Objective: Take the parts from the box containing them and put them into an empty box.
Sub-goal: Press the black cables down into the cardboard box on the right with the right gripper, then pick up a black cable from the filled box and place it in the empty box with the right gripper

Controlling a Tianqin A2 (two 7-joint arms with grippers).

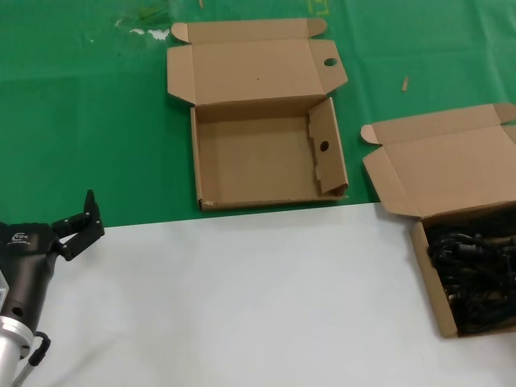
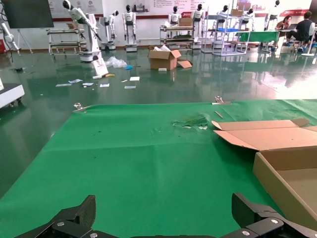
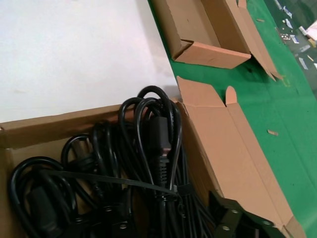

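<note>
- Brown cardboard in the head view: empty box [image 1: 266, 165] with round-holed flaps, lid folded back, bottom bare, lying on green cloth [image 1: 81, 121] right at the cloth's near edge, where white tabletop [image 1: 242, 298] begins.
- Well to the right of the empty box: plain-lidded parts box [image 1: 439, 165], open, straddling the cloth edge, filled with a tangle of black power cords [image 1: 476, 274].
- Far left of the empty box, over the white tabletop: left gripper [image 1: 81, 224], fingers spread apart, holding nothing.
- Right gripper at the far right edge of the head view, down in the parts box, hard to pick out among the black cords.
- Left wrist view: two dark fingertips [image 2: 79, 218] of the left gripper [image 2: 163, 220] set wide apart, nothing between them, hovering over green cloth [image 2: 138, 163]; corner of the empty box [image 2: 277, 168] off to one side, well clear of the fingers; workshop floor [image 2: 148, 74] with racks and other robots beyond the cloth.
- Right wrist view: close look down into the parts box [image 3: 218, 148]; looped power cords [image 3: 148, 158] bundled with ties, one chunky plug lying on top.
- Both dark fingers [image 3: 228, 218] of the right gripper showing, one at the inner wall of the parts box just beside the cords, the other among them; the claw stands partly open.
- Empty box [image 3: 208, 34] farther off past the parts box lid.
</note>
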